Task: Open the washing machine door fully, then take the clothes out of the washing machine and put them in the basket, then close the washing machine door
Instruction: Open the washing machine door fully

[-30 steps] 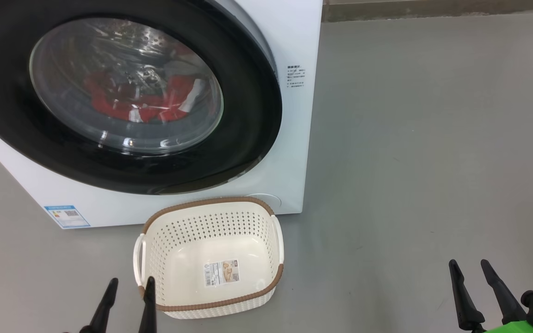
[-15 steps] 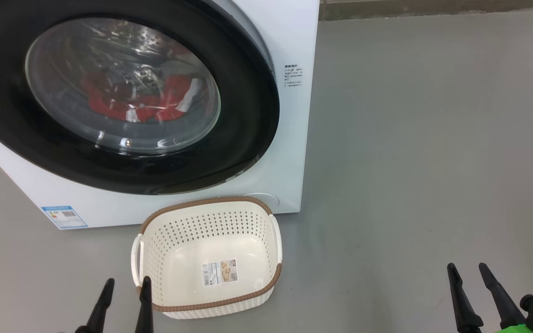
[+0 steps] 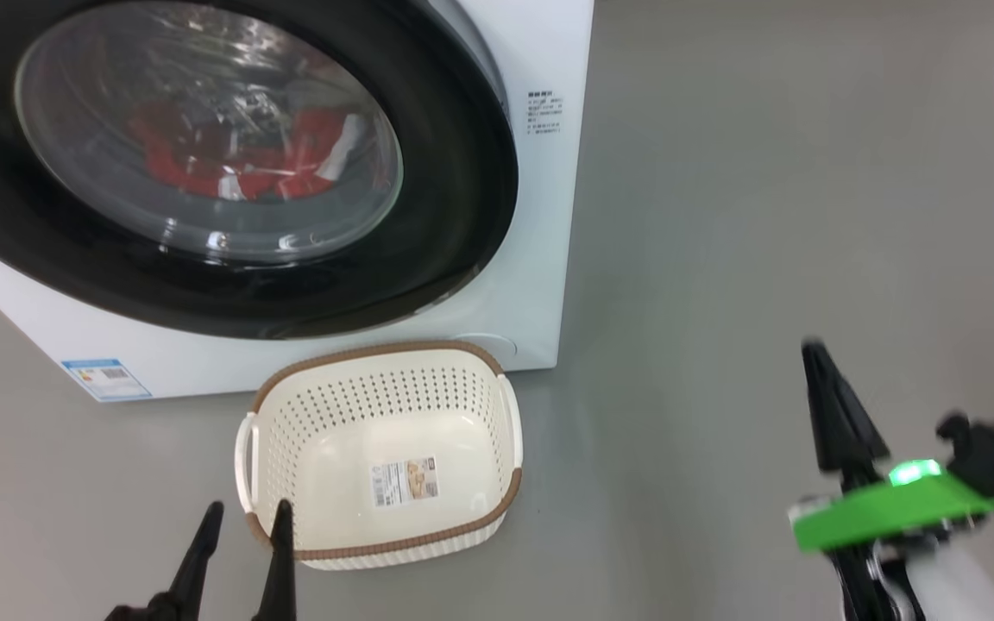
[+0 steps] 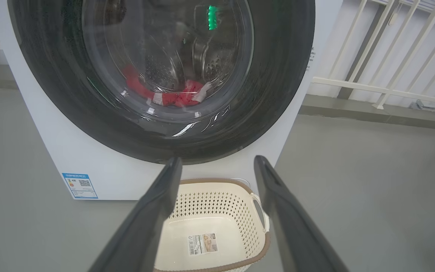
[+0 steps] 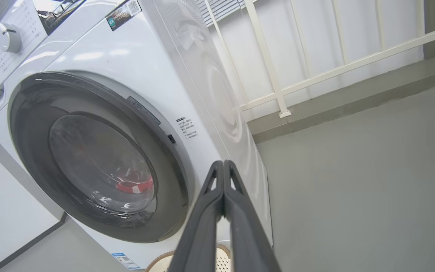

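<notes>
Eyeing the one door (image 3: 454,172): it's shut, up and left of my right hand (image 3: 814,354), which is clenched on nothing and, I reckon, the nearer hand to its right edge. Left hand (image 3: 247,511) hangs released just beside the one basket (image 3: 376,352). Clothes (image 3: 204,168) sit behind the glass, can't count them.

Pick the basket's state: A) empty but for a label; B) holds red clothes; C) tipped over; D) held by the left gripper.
A: the basket stands upright with only a label on its bottom; the clothes lie behind the shut washing machine door.
</notes>
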`<state>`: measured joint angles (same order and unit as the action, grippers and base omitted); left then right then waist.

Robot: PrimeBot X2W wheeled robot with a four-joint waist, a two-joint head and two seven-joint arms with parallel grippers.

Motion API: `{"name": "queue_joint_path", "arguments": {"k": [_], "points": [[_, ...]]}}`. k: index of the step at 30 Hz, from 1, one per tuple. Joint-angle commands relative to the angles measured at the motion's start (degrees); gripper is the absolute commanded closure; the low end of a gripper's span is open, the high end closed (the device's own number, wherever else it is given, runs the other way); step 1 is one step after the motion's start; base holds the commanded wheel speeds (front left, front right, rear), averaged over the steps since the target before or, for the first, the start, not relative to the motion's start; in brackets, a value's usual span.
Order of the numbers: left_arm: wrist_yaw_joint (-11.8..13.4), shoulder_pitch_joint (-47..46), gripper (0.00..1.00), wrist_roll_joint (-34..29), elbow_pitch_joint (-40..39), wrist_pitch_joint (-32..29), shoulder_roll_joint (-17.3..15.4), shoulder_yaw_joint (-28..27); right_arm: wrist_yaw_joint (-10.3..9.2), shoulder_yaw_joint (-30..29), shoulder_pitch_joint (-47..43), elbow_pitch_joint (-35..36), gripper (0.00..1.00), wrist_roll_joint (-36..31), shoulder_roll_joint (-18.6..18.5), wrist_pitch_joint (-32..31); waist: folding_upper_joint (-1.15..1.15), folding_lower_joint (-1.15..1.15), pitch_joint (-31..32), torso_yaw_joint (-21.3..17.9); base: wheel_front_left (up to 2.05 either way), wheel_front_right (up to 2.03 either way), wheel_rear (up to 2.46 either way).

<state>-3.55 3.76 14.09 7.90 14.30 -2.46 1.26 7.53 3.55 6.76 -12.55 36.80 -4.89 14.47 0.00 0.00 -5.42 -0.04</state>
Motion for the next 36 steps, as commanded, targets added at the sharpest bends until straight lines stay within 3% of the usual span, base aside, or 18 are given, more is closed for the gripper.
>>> {"name": "queue_joint_path", "arguments": {"k": [1, 9, 22, 36], "points": [[0.01, -2.51, 0.0, -0.41, -1.6, 0.7, -0.42, -1.58, -0.04, 1.89, 2.83, 1.4, 1.0, 1.1, -0.23, 0.52, 0.0, 0.0, -1.03, 0.07, 0.0, 0.0, 0.0], [-0.42, -5.0, 0.0, -0.35, -1.52, 0.7, -0.42, 0.3, -0.04, 5.01, 15.71, -0.88, 1.0, 6.71, -0.85, 0.52, 0.0, 0.0, -4.13, 2.09, 0.0, 0.0, 0.0], [-1.02, -9.7, 0.0, 1.09, 0.05, 0.7, -0.42, 4.14, -0.04, 11.56, 30.6, -7.89, 1.0, 14.21, -6.25, 0.52, 0.0, 0.0, -10.39, 6.96, 0.0, 0.0, 0.0], [-1.16, -13.39, 0.0, 3.39, 0.44, 0.7, -0.42, 7.11, -0.04, 23.01, 44.51, -13.34, 1.0, 27.86, -12.38, -0.48, 0.0, 0.0, -15.22, 11.82, 0.0, 0.0, 0.0]]}}
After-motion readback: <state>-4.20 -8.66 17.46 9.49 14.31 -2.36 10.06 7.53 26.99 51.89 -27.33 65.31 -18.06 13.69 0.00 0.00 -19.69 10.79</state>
